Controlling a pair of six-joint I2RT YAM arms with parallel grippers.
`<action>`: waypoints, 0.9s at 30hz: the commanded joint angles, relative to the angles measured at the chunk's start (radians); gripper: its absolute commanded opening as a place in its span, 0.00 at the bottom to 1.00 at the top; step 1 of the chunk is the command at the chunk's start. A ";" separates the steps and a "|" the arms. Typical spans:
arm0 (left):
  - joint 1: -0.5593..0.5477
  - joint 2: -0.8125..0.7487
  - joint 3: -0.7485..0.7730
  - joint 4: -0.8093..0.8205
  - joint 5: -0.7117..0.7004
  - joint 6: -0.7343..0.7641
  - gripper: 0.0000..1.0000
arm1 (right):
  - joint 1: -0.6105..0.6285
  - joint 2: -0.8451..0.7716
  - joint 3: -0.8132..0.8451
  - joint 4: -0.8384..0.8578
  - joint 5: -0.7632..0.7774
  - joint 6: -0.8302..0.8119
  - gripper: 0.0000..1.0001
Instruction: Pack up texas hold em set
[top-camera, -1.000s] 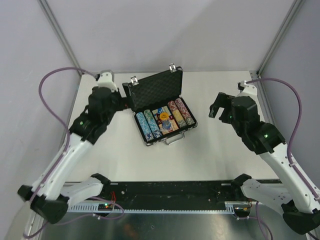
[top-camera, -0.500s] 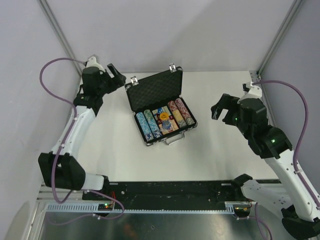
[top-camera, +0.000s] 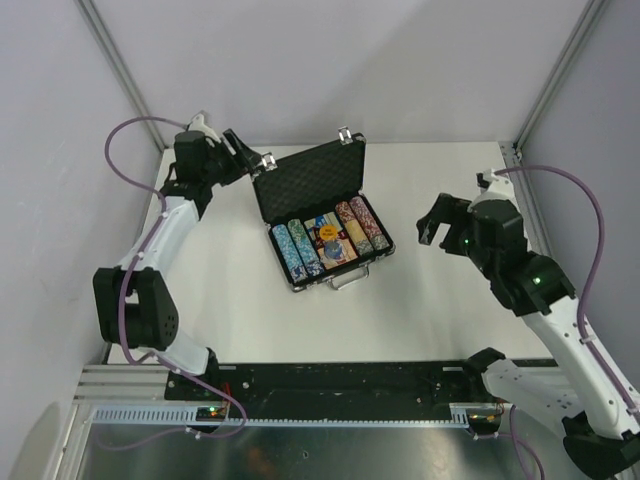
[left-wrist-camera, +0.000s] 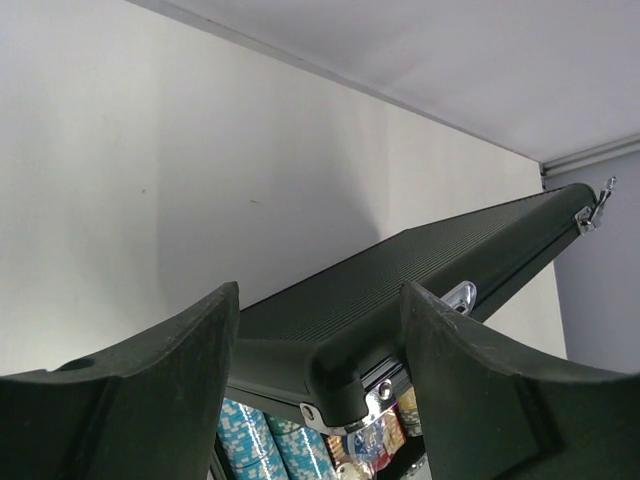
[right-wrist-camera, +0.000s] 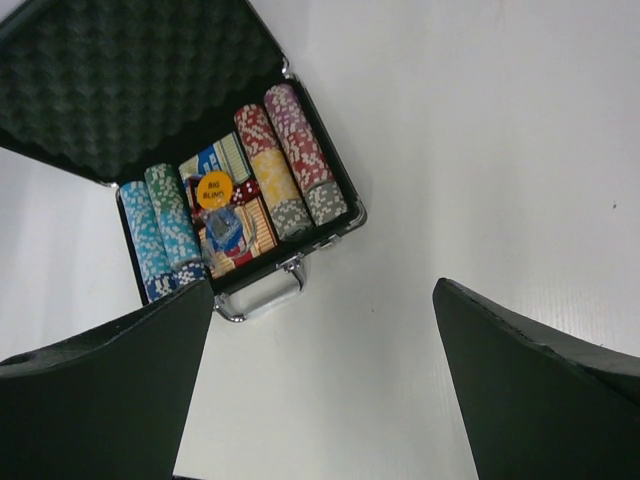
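Top external view: the black briefcase lies open mid-surface, its foam-lined lid raised toward 11 o'clock and its poker chips racked inside. The left claw, fingers spread, straddles the lid's back corner at 10 o'clock without clamping it. The right claw hangs released and empty at 3 o'clock, well apart.
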 joint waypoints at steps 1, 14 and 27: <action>0.004 -0.044 -0.058 0.056 0.052 -0.043 0.71 | -0.010 0.074 -0.026 0.107 -0.079 0.012 0.99; 0.000 -0.158 -0.234 0.086 0.083 -0.089 0.72 | 0.015 0.500 -0.028 0.548 -0.321 0.035 0.99; -0.001 -0.140 -0.257 0.089 0.080 -0.072 0.72 | 0.041 0.680 0.052 0.608 -0.173 -0.026 0.98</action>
